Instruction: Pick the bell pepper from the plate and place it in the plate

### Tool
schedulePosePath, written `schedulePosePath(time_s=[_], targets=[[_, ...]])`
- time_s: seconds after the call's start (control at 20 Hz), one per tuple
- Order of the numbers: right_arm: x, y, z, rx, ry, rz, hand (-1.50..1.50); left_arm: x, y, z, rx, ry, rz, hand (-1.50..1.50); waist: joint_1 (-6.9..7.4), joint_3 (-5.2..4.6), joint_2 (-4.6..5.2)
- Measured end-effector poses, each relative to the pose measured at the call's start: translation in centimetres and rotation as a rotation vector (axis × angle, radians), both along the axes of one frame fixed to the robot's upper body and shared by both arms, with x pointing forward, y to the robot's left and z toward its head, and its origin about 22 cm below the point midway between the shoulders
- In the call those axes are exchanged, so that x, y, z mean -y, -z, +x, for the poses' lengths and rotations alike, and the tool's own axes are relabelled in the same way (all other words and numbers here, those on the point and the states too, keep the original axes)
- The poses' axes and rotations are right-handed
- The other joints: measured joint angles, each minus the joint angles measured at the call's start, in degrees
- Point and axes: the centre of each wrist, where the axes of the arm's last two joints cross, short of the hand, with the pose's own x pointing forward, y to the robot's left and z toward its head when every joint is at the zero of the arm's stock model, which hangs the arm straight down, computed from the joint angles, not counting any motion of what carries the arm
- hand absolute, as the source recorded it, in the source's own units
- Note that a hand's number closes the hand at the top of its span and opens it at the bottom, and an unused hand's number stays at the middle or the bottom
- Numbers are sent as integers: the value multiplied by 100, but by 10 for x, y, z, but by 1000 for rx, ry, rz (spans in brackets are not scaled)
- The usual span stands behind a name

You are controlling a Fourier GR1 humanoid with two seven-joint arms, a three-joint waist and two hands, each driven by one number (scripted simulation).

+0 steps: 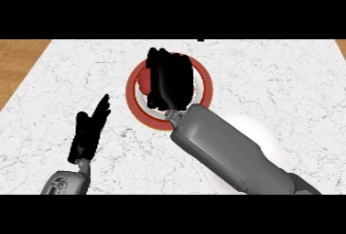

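A red-rimmed plate (206, 87) lies at the middle of the marble counter. On it sits a red bell pepper (143, 85), of which only a sliver shows at the left. My right hand (169, 77) is stretched out directly over the pepper and covers most of it, fingers extended toward the plate's far rim. A white plate (260, 132) lies nearer and to the right, half hidden under my right forearm. My left hand (91, 132) rests open at the lower left, fingers up, away from both plates.
The white marble counter (283, 73) spreads all around the plates. A strip of wooden floor (17, 59) shows past its left edge.
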Motion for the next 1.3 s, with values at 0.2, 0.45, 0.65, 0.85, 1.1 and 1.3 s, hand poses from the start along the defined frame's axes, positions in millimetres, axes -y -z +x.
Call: schedulePosePath(time_s=[0.2,0.45,0.65,0.85,1.1,1.3], targets=[[-15,-5,8,-5,54,-1,150,-10,-1,-2,6,-13,0,0,-63,1,25],[-19,0,24,-33,86,-20,150,-11,1,-1,12,-26,0,0,-158,3,48],[-12,17,37,-80,132,-27,150,-9,-2,-3,14,-38,3,0,-210,7,51],[-4,26,50,-161,157,-12,150,-10,-4,-3,19,-40,3,0,-227,9,66],[13,47,59,-320,137,16,150,-15,-4,-4,21,-45,-1,0,-214,11,90],[26,64,64,-468,113,8,-150,-8,0,-5,24,-45,-7,0,-223,12,99]])
